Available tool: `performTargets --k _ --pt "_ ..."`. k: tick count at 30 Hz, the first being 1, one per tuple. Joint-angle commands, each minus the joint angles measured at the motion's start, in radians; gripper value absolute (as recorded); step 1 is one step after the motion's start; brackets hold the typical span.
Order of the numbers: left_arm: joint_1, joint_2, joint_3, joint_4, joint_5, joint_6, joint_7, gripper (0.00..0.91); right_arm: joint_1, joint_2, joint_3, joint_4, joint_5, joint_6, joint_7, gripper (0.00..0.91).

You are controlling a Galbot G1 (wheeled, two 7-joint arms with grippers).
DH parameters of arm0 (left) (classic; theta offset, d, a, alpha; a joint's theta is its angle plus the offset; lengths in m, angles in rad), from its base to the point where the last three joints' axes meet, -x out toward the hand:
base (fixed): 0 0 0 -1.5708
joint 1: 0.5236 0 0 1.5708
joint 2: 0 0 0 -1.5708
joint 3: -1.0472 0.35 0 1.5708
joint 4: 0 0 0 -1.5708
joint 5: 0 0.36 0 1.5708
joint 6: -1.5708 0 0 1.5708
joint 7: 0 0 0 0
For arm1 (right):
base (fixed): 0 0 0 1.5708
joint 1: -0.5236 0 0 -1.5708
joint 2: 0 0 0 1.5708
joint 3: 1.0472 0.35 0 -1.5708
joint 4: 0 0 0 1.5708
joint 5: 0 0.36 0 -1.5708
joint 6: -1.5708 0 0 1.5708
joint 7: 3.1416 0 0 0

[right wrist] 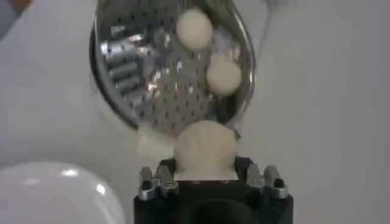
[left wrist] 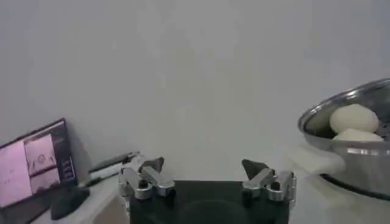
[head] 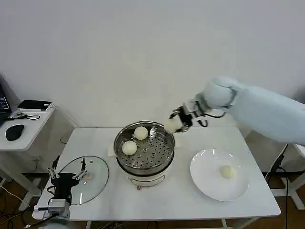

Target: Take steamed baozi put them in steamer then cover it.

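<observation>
Steamed baozi, smooth cream-white buns: two lie in the round shiny steel steamer (head: 144, 151) at mid-counter (head: 181, 200), one on the flat white plate (head: 209, 183), one (head: 171, 125) clenched in the right tool (head: 178, 121) above the steamer's far rim. Round glass cover (head: 93, 183) lies beside the spread-open left tool (head: 66, 171).

We see our right gripper (head: 174, 123) clamping a round cream-white bun (head: 171, 125) above the shiny steel steamer's (head: 144, 164) far rim; two buns (head: 129, 147) lie inside, another on the white plate (head: 205, 179).
</observation>
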Motion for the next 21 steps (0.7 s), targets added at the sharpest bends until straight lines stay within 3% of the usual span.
performTargets --k 1,12,21 --pt "0.007 -0.001 -0.014 -0.004 -0.02 0.01 0.001 0.907 -0.019 0.216 -0.061 -0.053 -0.017 0.06 -0.024 0.645" --pt "0.018 -0.015 -0.02 -0.01 -0.008 -0.006 -0.003 0.907 -0.068 0.275 -0.132 -0.089 -0.093 0.119 -0.018 0.645" --pt "0.029 -0.016 -0.027 -0.008 -0.011 -0.016 -0.017 0.907 -0.063 0.284 -0.154 -0.088 -0.095 0.156 -0.036 0.645"
